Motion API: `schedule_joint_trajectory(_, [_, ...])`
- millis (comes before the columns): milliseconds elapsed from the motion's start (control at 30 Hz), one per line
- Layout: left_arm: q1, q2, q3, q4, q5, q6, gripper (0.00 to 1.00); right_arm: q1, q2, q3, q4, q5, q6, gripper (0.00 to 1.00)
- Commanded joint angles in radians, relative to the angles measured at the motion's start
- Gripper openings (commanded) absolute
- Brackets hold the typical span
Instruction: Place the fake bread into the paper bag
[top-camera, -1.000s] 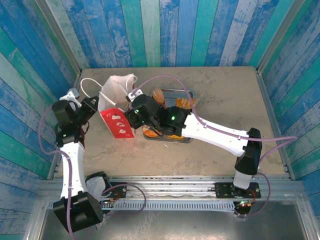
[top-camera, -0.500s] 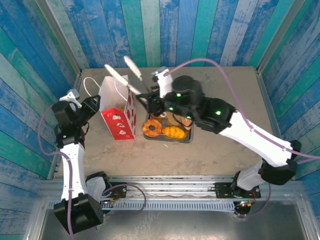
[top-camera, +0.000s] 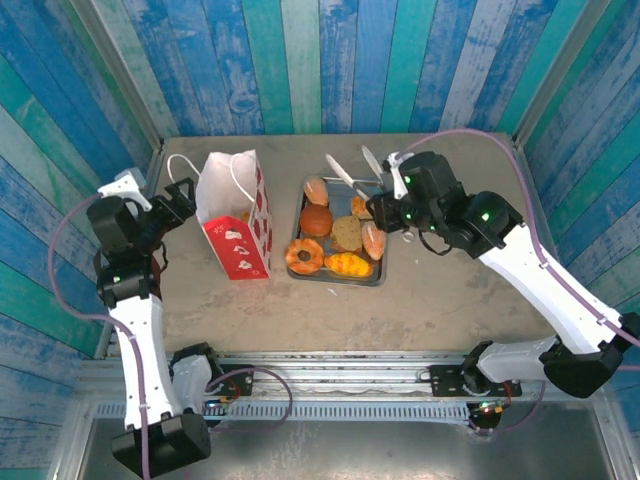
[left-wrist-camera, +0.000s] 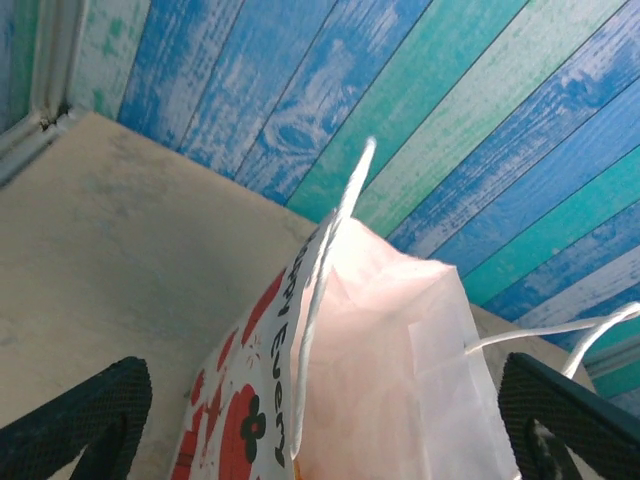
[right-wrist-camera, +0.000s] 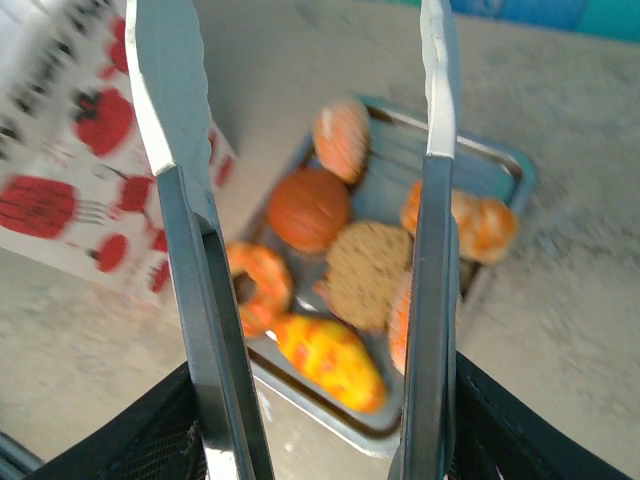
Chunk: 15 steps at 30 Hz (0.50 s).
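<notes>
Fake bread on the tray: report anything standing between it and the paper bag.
Nothing visible does. The fake bread lies uncovered on the tray; the paper bag stands upright beside it, with only bare table between.

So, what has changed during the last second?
The right hand, holding the tongs, pulled back from the bag to the right, by the tray's far edge. The left hand let go of the bag and drew back slightly; the bag now stands upright. Tray and bread stayed.
</notes>
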Motion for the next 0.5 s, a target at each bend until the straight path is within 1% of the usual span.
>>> schedule_joint_trajectory(0, [-0.004,-0.043,0.025,-0.045,-0.065,0.064,0.99,-0.038,-0.022,-0.035,-0.055,-0.042,-0.024,0.59])
schedule_joint_trajectory(67, [-0.004,-0.058,0.024,-0.049,-0.070,0.071,0.94,-0.048,0.001,-0.047,-0.050,-0.059,-0.032,0.59])
schedule_joint_trajectory(300, [-0.004,-0.090,-0.024,-0.054,-0.038,0.097,0.94,-0.098,0.177,-0.017,-0.019,-0.125,-0.057,0.59])
schedule_joint_trajectory(467, [-0.004,-0.107,-0.054,-0.069,-0.039,0.116,0.94,-0.130,0.343,0.068,-0.010,-0.212,-0.082,0.59])
